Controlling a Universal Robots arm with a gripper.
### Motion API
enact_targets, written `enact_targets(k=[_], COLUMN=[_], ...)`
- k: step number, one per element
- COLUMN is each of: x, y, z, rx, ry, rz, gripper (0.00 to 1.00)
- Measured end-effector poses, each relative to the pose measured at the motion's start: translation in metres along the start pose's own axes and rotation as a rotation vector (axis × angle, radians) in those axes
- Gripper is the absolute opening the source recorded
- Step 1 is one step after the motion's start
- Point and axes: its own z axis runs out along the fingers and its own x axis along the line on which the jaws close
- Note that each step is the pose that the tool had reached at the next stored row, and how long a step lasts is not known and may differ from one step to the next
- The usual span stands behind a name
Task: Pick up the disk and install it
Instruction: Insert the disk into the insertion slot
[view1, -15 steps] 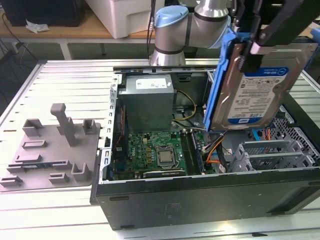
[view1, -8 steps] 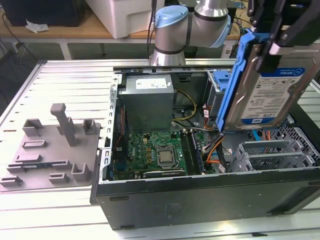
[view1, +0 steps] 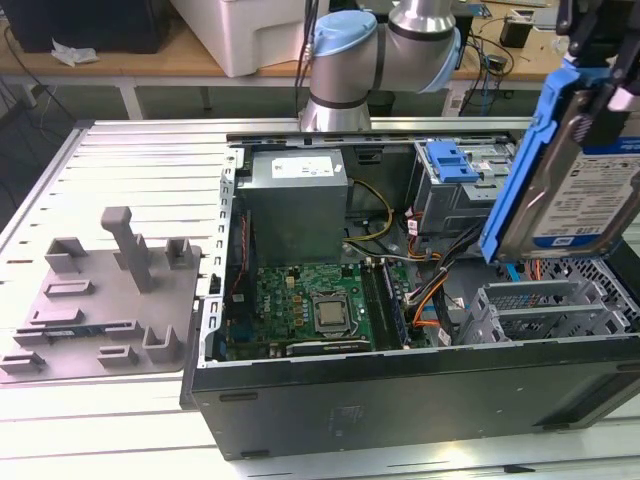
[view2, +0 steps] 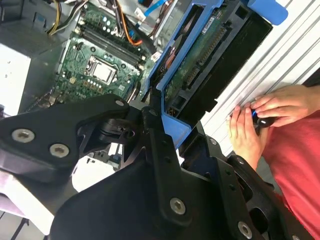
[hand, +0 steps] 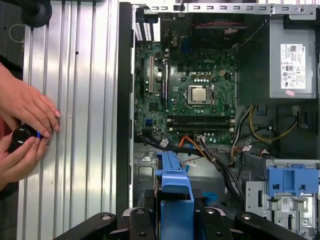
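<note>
Bright, even light, seemingly from overhead.

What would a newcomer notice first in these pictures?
The disk, blue-framed, hangs in the gripper above the open computer case, at the exterior view's right. Inside lies the green motherboard. In both wrist views a person's hands hold a black knob over the slatted table beside the case.

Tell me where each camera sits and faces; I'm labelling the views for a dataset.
Exterior view: off the arm, looking down on the open computer case; the arm and the claw holding the disk show.
First wrist view: on the wrist, facing down into the case at the motherboard; the claw's links show.
Second wrist view: on the wrist, looking along the claw at the disk's circuit side.
Both wrist views share a person's hands on the slatted table.
</note>
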Motion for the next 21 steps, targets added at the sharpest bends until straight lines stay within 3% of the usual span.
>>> enact_targets(k=[2, 6, 21], x=[0.0004, 0.0008, 0.0002], y=[-0.0096, -0.0199, -0.0201], z=[-0.0002, -0.0002, 0.0008], rx=[0.0001, 0.0001, 0.0001], ry=[-0.0007, -0.0014, -0.0015], rz=[0.0, 0.0, 0.0], gripper=[0.37, 0.37, 0.37])
